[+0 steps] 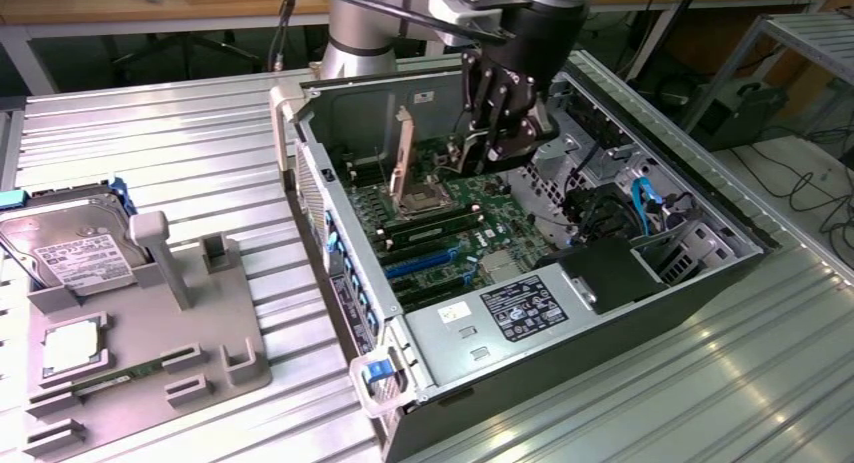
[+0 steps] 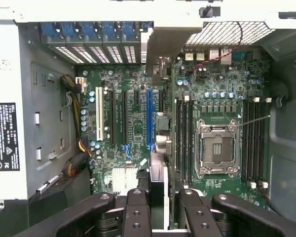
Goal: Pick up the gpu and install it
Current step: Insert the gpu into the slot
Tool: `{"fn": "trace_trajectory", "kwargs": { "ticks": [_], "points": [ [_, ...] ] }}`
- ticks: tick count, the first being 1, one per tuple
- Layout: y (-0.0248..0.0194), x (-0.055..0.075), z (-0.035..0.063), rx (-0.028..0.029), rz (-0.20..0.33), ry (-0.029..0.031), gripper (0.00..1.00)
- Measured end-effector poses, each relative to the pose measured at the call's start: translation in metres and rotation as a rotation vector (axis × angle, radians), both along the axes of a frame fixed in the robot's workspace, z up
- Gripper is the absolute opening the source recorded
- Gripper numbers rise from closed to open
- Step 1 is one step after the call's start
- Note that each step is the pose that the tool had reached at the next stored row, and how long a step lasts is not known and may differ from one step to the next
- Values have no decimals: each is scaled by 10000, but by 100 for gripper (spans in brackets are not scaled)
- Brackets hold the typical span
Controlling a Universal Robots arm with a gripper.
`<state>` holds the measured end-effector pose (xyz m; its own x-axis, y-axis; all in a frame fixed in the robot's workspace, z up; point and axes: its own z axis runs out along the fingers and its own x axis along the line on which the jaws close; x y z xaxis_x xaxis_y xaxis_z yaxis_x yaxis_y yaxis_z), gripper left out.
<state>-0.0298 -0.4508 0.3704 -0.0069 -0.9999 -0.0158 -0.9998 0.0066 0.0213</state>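
Note:
My gripper (image 1: 497, 148) hangs inside the open computer case (image 1: 747, 233), shut on the gpu (image 1: 454, 143). The gpu is a thin dark card held on edge, with its pale metal bracket (image 1: 400, 153) pointing at the case's slotted rear wall. In the wrist view the gpu (image 2: 158, 168) appears edge-on between the two black fingers (image 2: 136, 210), and its bracket (image 2: 163, 44) reaches the rear slot covers. The card hovers over the motherboard (image 2: 133, 123), just beside the long blue slot (image 2: 149, 118). I cannot tell how high above the board it is.
The CPU socket (image 2: 216, 148) and memory slots (image 2: 182, 138) lie beside the card. A labelled power supply (image 1: 527, 308) and cables (image 1: 641, 208) crowd the case. At the exterior view's left, a grey fixture (image 1: 200, 323) carries a silver hard drive (image 1: 74, 248).

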Motion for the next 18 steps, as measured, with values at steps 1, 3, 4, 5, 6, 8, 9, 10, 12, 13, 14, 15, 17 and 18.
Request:
{"fn": "trace_trajectory", "kwargs": {
  "ticks": [1, 3, 4, 5, 6, 8, 9, 10, 12, 13, 14, 15, 17, 18],
  "points": [
    [0, 0, -9, -1, 0, 0, 28],
    [0, 0, -27, -1, 0, 0, 28],
    [0, 0, -36, -1, 0, 0, 28],
    [0, 0, -42, -2, 0, 1, 28],
    [0, 0, -49, -1, 0, 0, 28],
    [0, 0, -63, -1, 0, 0, 28],
    [0, -1, -71, -1, 0, 1, 28],
    [0, 0, -79, -1, 0, 0, 28],
    [0, -1, -97, -1, 0, 0, 28],
    [0, -1, -109, -2, 0, 1, 28],
    [0, -1, -112, -3, 0, 1, 28],
    [0, -1, -116, -3, -1, 1, 28],
    [-2, -2, -122, 6, 0, 1, 28],
    [-1, -2, -126, 6, 0, 1, 28]
  ]
}}
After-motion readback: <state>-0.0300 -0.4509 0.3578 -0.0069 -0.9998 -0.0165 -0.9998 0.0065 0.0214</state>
